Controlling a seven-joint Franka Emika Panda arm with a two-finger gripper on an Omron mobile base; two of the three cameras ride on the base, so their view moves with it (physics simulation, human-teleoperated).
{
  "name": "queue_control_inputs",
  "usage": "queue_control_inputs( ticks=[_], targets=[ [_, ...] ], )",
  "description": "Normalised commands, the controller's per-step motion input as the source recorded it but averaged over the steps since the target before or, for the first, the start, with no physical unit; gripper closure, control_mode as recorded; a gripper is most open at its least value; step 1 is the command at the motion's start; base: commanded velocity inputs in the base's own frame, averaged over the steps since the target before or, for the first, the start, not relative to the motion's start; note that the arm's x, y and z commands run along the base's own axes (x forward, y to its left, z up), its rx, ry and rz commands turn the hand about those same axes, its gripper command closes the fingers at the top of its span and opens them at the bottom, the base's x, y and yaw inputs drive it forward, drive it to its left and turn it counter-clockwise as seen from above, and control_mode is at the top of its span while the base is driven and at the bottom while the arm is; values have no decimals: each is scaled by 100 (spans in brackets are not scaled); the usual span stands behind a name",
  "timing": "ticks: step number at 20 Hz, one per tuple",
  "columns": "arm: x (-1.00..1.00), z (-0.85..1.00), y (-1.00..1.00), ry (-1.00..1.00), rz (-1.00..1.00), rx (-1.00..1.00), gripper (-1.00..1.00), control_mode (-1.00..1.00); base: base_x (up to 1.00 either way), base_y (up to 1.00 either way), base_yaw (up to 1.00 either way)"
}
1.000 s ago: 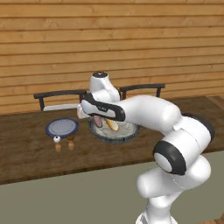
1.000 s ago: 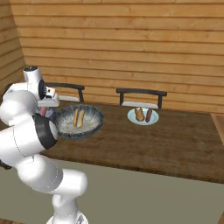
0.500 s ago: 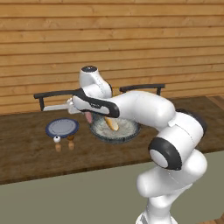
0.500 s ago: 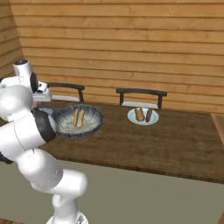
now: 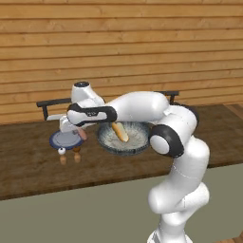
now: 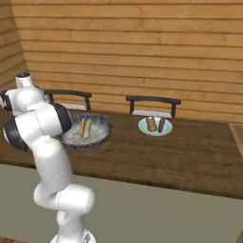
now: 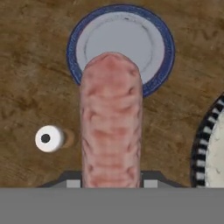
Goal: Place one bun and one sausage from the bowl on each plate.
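Observation:
My gripper [image 5: 75,130] is shut on a pink sausage [image 7: 110,127], which hangs just above the near edge of a small blue-rimmed plate [image 7: 120,43] with nothing on it. In the left base view the sausage [image 5: 82,134] sits at the plate's [image 5: 64,141] right side. The large patterned bowl [image 5: 135,141] stands to the right of that plate with a tan bun [image 5: 119,131] in it. Further along the table, a second plate [image 6: 147,130] carries a bun [image 6: 151,124] and a sausage [image 6: 161,125]. My own arm hides the gripper in the right base view.
Two small shakers [image 5: 62,153] [image 5: 76,151] stand in front of the near plate; the white one [image 7: 48,138] is close to the sausage's left in the hand view. Dark chair backs [image 6: 153,99] rise behind the table, with a wooden wall beyond.
My arm has swung left from above the bowl to above the near plate, carrying the sausage with it. The gripper stays shut.

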Motion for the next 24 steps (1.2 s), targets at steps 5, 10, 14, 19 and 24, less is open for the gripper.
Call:
queue_control_inputs(
  ticks=[5,10,14,19,24],
  targets=[
    [50,-6,46,31,14,-18,100,-100,0,0,0],
    [0,-21,2,0,7,-1,100,-100,0,0,0],
    [3,-59,11,0,10,0,100,-100,0,0,0],
    [23,-34,4,-2,5,5,100,-100,0,0,0],
    [-53,-54,-77,-16,0,21,100,-100,0,0,0]
  ],
)
